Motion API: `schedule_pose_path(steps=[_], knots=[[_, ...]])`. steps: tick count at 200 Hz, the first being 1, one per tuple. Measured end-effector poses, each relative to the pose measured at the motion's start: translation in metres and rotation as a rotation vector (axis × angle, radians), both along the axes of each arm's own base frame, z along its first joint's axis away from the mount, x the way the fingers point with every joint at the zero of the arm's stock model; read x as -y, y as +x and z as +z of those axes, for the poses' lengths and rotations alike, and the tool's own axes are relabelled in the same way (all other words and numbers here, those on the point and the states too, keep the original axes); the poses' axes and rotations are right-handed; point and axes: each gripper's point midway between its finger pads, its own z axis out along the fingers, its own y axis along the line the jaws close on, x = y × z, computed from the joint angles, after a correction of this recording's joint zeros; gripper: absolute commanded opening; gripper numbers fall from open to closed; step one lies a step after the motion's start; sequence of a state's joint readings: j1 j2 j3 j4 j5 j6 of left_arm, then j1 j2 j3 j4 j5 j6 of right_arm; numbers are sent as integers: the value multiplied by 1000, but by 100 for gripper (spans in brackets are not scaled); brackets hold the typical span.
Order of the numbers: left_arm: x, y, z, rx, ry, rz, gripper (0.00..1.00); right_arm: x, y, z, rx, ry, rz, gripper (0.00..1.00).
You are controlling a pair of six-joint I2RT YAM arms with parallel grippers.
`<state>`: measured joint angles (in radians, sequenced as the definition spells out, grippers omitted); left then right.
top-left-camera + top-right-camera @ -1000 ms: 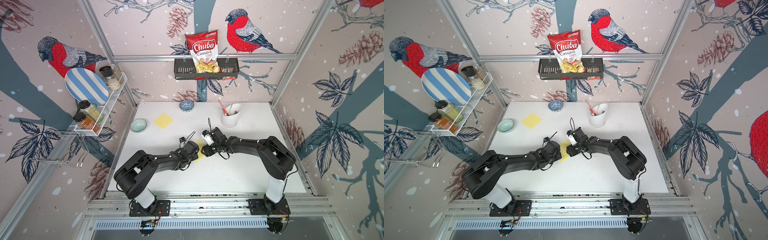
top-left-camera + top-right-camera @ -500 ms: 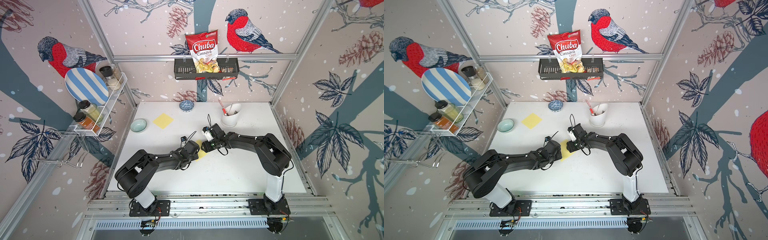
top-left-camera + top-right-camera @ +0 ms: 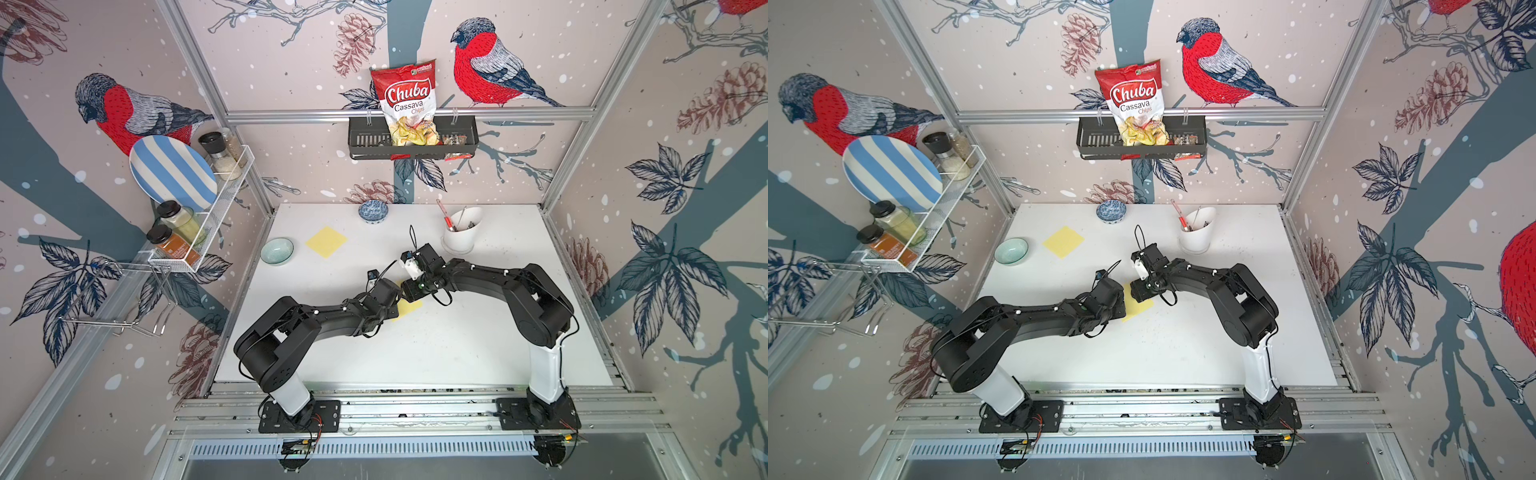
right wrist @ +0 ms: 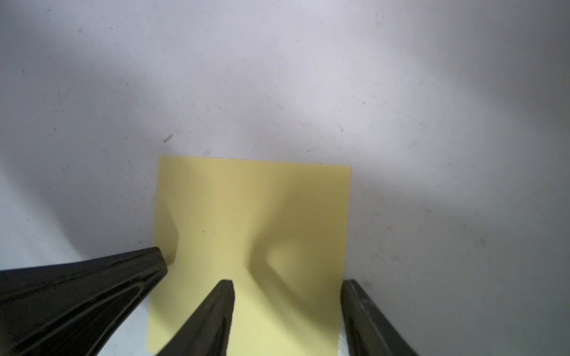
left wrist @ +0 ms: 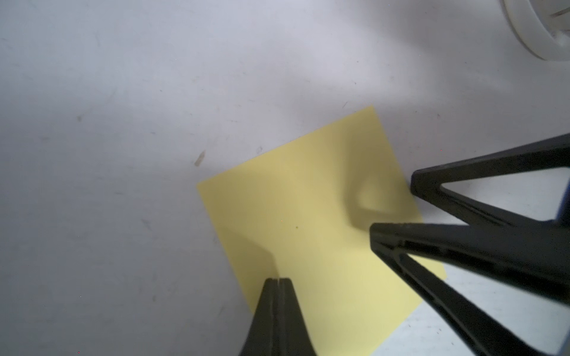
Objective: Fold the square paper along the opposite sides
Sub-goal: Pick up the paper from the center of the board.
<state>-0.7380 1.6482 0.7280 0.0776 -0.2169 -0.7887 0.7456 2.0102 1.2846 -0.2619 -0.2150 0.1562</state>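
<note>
Right arm is swinging its elbow slightly inward, right pincer sitting part-open astride one edge of the yellow paper lying flat mid counter, left pincer shut over the opposite edge.

The left arm and the right arm are matte black with rounded joints. Each has a white lower link above a black base plate with screws. Thin black cables loop at the wrists. The fingers are black, tapering frames.
</note>
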Motion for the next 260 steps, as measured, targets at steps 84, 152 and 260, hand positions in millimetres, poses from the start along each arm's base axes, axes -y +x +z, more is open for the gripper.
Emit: schedule_pose_path(steps=[84, 152, 260], knots=[[3, 8, 1, 15, 63, -51, 0, 2, -6, -7, -20, -5, 10, 62], [-6, 12, -3, -10, 74, -21, 0, 2, -4, -3, -38, -15, 26, 64], [8, 31, -6, 35, 7, -27, 0, 3, -4, -9, -100, -62, 26, 63]])
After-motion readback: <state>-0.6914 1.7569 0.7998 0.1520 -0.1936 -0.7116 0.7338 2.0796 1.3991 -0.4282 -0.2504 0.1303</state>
